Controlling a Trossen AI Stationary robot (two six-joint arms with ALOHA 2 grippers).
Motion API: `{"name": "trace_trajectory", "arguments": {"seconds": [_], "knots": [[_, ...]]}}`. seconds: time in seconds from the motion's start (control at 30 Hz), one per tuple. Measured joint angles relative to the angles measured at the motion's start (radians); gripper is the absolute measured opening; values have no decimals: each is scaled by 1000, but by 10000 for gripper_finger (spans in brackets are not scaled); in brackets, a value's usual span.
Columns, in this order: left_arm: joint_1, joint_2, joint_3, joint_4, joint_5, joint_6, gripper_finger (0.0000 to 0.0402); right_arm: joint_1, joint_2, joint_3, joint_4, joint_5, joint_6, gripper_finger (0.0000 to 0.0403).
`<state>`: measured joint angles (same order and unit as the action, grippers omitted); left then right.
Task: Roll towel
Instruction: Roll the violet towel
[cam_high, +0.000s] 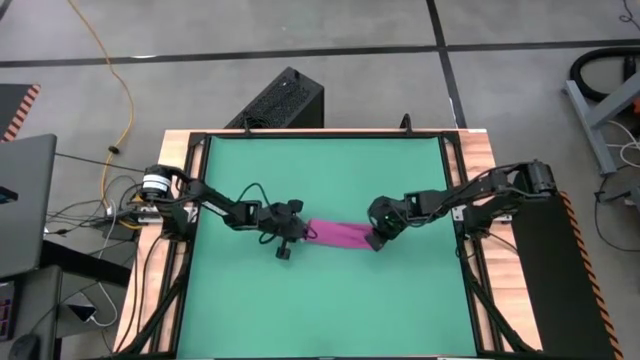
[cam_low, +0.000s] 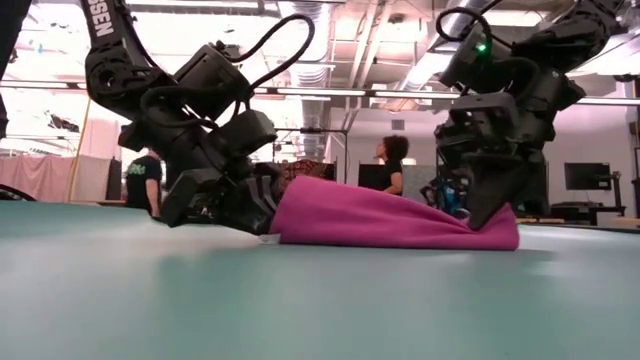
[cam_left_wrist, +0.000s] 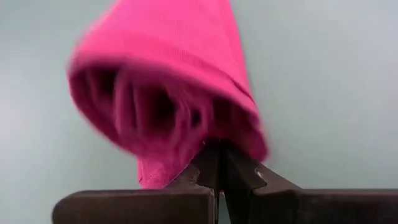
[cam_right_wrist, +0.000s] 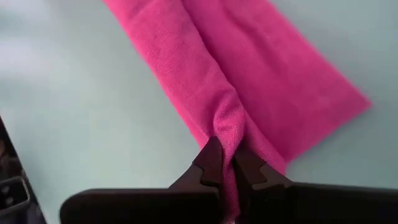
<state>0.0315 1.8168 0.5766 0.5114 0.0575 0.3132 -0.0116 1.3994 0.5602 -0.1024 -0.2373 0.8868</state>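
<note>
Towel (cam_high: 337, 235) (magenta) stretched between left tool (cam_high: 297, 233) and right tool (cam_high: 377, 240); each pinches an end.

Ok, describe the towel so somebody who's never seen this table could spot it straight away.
Find the green mat covering the table. Near its middle, between the two dark arms, lies the towel, each end pinched by an end effector. It is the only magenta-pink, soft fabric thing there.

towel (cam_left_wrist: 168, 93) end blurred in left wrist view; its white tag not discernible; left gripper (cam_left_wrist: 219, 163) jaws' tips buried in folds.
</note>
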Motion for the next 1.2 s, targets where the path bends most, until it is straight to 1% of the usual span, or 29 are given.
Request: {"name": "trace_trajectory", "arguments": {"seconds": [0.1, 0.2, 0.3, 0.43, 0.57, 0.63, 0.7, 0.73, 0.83, 0.9, 0.93, 1.03, 1.07, 1.2], "knots": [[-3, 0, 0, 1, -46, 30, 0, -2, 0, 0, -48, -12, -1, 21], [-13, -9, 1, 9, -132, 63, 0, -3, 0, 1, -72, 12, 2, 21], [-37, -40, -3, -18, -266, 135, 0, -2, 0, 1, -66, 31, -8, 21], [-65, -103, -4, -24, -507, 278, 0, -4, 0, 0, -66, 30, -48, 21], [-64, -168, -4, -22, -654, 357, 0, -4, 0, 0, -62, 30, -82, 21], [-64, -203, -3, -15, -695, 385, 0, -4, 0, 0, -57, 33, -94, 21], [-64, -237, -3, 4, -685, 408, 0, -4, 0, 0, -46, 35, -107, 21], [-63, -253, -3, 29, -654, 412, 0, -4, 0, 0, -38, 38, -114, 21], [-29, -279, -1, 108, -501, 401, 0, -4, 0, 0, -27, 55, -132, 21], [20, -278, -1, 121, -425, 378, 0, -4, 0, 0, -27, 56, -136, 21], [51, -276, -1, 120, -367, 354, 0, -4, 0, 0, -27, 58, -137, 21], [132, -275, 0, 125, -148, 265, 0, -4, 0, 0, -25, 70, -161, 21], [147, -275, 1, 126, -107, 247, 0, -1, 0, 3, -27, 80, -177, 21], [160, -275, 1, 124, -88, 252, 0, 13, 0, 40, -27, 108, -264, 22]]}}
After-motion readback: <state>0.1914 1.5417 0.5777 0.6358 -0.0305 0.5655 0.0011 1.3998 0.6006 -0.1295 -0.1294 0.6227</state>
